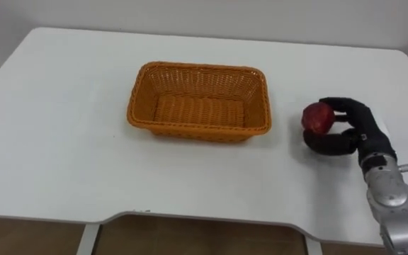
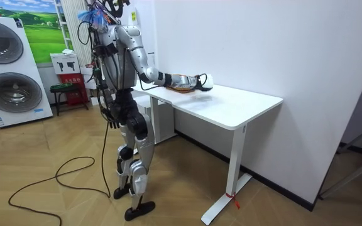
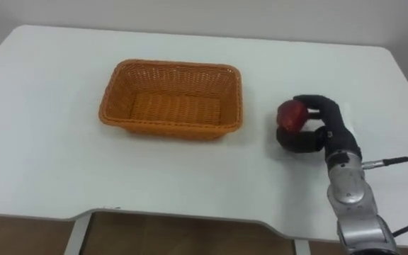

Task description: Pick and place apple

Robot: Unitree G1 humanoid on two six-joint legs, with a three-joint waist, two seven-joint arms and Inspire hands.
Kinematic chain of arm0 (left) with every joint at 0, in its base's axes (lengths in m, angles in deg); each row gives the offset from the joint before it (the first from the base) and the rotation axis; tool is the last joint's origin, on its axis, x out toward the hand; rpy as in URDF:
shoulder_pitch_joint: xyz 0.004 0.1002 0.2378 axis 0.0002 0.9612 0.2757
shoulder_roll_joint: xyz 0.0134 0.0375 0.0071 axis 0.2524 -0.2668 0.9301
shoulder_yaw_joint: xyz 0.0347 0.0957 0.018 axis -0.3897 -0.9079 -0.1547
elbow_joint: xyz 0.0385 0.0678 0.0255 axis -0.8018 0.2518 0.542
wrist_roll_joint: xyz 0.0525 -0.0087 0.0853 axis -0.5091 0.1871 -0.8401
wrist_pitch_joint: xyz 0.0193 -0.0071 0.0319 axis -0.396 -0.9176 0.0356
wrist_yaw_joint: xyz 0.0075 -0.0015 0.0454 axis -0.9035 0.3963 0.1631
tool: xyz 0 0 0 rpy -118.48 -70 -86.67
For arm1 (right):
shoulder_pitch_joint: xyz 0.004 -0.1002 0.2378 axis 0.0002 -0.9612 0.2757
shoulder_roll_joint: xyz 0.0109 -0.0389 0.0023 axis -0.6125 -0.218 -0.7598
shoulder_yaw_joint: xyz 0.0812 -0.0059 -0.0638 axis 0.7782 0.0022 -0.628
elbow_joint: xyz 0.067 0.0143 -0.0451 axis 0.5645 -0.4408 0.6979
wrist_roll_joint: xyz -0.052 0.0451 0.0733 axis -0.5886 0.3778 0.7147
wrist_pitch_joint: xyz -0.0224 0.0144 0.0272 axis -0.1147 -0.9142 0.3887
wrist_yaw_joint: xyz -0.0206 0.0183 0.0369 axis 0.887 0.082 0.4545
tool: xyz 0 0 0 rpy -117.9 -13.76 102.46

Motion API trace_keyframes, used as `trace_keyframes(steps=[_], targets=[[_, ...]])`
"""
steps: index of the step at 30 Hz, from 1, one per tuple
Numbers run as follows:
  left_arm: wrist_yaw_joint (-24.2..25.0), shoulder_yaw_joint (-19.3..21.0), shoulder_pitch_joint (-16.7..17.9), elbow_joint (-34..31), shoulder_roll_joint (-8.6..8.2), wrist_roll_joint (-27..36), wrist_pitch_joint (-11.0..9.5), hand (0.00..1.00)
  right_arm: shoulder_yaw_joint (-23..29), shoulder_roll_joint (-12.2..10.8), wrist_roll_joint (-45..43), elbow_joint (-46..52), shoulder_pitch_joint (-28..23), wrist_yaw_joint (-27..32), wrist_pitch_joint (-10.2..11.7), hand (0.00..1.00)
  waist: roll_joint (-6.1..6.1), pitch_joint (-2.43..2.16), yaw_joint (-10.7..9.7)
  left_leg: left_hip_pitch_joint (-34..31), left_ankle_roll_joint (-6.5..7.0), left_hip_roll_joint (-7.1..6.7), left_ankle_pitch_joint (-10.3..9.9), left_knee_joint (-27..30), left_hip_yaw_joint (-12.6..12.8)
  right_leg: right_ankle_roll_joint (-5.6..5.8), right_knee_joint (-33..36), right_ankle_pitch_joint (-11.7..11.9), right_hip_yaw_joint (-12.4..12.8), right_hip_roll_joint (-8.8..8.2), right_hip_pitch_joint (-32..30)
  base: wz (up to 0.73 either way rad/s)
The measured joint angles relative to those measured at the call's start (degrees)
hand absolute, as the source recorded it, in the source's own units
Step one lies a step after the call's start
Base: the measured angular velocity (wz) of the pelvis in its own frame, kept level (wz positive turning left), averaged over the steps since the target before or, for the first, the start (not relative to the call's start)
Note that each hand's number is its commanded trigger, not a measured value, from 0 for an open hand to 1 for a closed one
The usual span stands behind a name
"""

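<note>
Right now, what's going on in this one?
The robot stands at the white table with its right hand curled round a red apple, low over the tabletop just to the right of the orange wicker basket. The basket holds nothing, so the apple is grasped but not yet placed. The left hand hangs by the robot's side in the room view.

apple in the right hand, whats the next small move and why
Probably raise the apple clear of the table and carry it left over the basket: the right hand is curled round it, low and to the right of the basket, and the basket holds nothing.
</note>
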Motion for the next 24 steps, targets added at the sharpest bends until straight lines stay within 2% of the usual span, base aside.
trace_keyframes(steps=[2, 5, 9, 14, 15, 16, 17, 19, 24], targets=[[-0.3, 1.0, 0.1, -0.2, -0.14, -0.7, -0.1, 0.0, 0.7, -0.6, -0.4, 8.1, -0.6, 1.0, 0.1, 1.0, -0.01, 0.0, -0.3, 0.1, 0.0, -0.01, 0.0, 0.0, 0.0, 0.0, -0.1, 0.0, 0.0, 0.0, 0.1, 0.0], [-1.4, 0.3, 0.1, -0.1, -0.13, -0.8, -0.5, 0.0, 0.7, -0.6, 1.6, 15.6, -0.6, 1.6, 0.5, 1.0, -0.11, 0.02, -0.3, 0.3, 0.0, -0.03, 0.0, -0.4, 0.0, 0.0, -0.2, 0.0, -0.3, 0.02, 0.4, 0.0], [-2.5, -1.4, 0.4, 0.0, -0.19, -0.7, -0.5, 0.0, -0.1, -1.1, 2.7, 20.0, -0.6, 1.7, 1.3, 1.0, -0.27, 0.07, 0.2, 0.4, 0.0, -0.04, 0.0, -0.6, 0.0, 0.0, -0.3, 0.0, 0.0, 0.02, 0.4, 0.0], [-2.6, -2.4, -0.1, 0.6, -0.21, -0.3, -0.3, 0.0, -3.5, -1.3, -2.0, 23.4, -0.9, -1.8, 1.2, 1.0, -0.08, 0.23, 0.3, 0.1, 0.0, -0.01, 0.0, -0.6, 0.1, 0.01, -0.2, 0.0, 0.3, 0.06, -0.2, -0.01], [-2.6, -2.8, -0.2, 0.6, -0.19, -0.3, -0.3, 0.0, -4.2, -1.3, -2.3, 23.6, -0.9, -2.2, 1.1, 0.75, -0.04, 0.25, 0.3, 0.1, 0.0, 0.01, 0.0, -0.6, 0.2, 0.01, -0.2, 0.0, 0.3, 0.07, -0.2, -0.04], [-2.6, -3.6, -0.4, 0.8, -0.24, -0.3, -0.3, 0.0, -5.5, -1.3, -2.7, 23.9, -0.9, -3.0, 0.9, 0.04, 0.05, 0.28, 0.5, 0.2, 0.0, 0.02, 0.0, -0.6, 0.3, 0.01, -0.2, 0.0, 0.3, 0.07, -0.2, -0.03], [-2.5, -3.9, -0.7, 1.3, -0.28, -0.3, -0.3, 0.0, -6.6, -1.2, -3.2, 24.5, -0.9, -4.1, 0.5, 0.0, 0.1, 0.25, 0.7, 0.2, 0.0, 0.02, 0.0, -0.6, 0.3, 0.01, -0.2, 0.0, 0.3, 0.08, -0.1, 0.0], [-2.3, -4.0, -1.2, 2.1, -0.27, -0.3, -0.3, 0.0, -8.5, -1.0, -3.6, 25.8, -0.8, -5.5, -0.1, 0.0, 0.08, 0.25, 1.2, 0.2, 0.0, 0.02, 0.0, -0.7, 0.3, 0.01, -0.2, 0.0, 0.4, 0.08, -0.1, 0.0], [-2.0, -4.1, -2.6, 2.2, -0.23, 0.2, -0.5, 0.0, -10.9, -1.0, -4.7, 26.5, -0.4, -9.1, -0.1, 0.0, -0.19, 0.18, 2.8, 0.3, 0.0, -0.02, 0.0, -0.6, 0.1, 0.01, -0.3, 0.0, 0.4, 0.06, 0.0, 0.02]])
